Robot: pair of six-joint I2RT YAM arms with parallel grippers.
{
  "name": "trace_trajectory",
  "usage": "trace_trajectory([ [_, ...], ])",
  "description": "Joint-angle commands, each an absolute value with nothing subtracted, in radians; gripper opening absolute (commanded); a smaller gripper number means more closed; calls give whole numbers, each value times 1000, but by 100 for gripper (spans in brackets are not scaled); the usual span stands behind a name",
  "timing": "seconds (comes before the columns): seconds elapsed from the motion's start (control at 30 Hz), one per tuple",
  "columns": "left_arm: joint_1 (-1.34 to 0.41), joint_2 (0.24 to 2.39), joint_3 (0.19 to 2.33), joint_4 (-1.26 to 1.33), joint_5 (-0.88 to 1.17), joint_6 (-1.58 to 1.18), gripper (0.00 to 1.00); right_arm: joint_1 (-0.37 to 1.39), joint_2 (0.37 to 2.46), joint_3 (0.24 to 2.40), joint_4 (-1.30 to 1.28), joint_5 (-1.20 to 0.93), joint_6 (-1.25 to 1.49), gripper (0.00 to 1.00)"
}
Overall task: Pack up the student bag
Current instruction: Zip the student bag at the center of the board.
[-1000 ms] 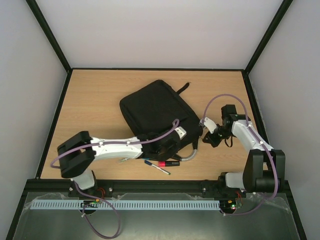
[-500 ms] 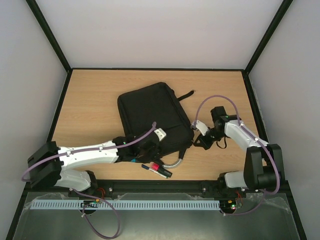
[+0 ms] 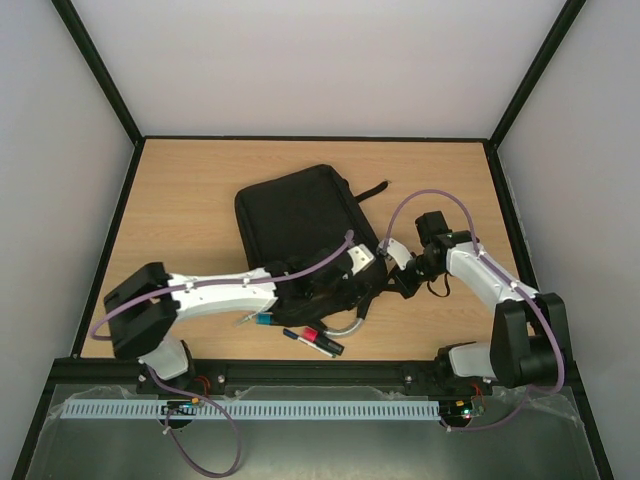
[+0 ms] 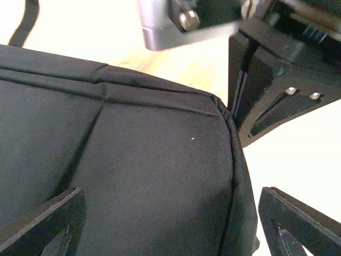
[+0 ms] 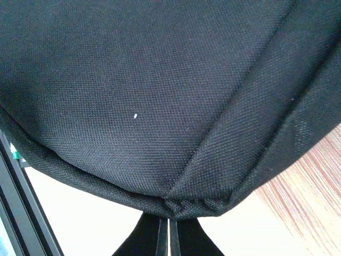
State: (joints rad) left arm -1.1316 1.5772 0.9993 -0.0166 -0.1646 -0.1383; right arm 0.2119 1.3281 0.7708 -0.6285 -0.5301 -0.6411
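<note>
Top external: I count one student bag [image 3: 300, 215] mid-tabletop [image 3: 190, 200] and what look like three pens [image 3: 318, 341] at its near edge. Bag's black woven fabric with stitched seams. My left fingers [image 4: 48, 224] are spread wide over a corner, and my right fingers [image 5: 154, 242] are pinched on its edge seam.

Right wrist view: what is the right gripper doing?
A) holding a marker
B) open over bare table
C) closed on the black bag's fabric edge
C: the right gripper has its jaws closed together on a fold at the seam of the student bag.
</note>
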Motion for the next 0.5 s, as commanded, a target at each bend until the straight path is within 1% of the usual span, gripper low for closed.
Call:
trace_trajectory([
  [0.0, -1138, 1674, 1054, 39, -121, -110, 91, 221, 1300, 770, -662, -549, -632, 1],
  [0.1, -1140, 1722, 1081, 44, -136, -114, 90, 222, 1302, 774, -668, -532, -636, 1],
  [0.2, -1140, 1753, 1094, 54, -163, -115, 84, 219, 1309, 778, -663, -485, -638, 1],
  [0.37, -1133, 1822, 1143, 59, -197, -69, 62, 132, 1343, 796, -644, -454, -655, 1],
  [0.47, -1118, 1877, 1199, 66, -178, -21, 46, 75, 1361, 806, -655, -455, -680, 1],
])
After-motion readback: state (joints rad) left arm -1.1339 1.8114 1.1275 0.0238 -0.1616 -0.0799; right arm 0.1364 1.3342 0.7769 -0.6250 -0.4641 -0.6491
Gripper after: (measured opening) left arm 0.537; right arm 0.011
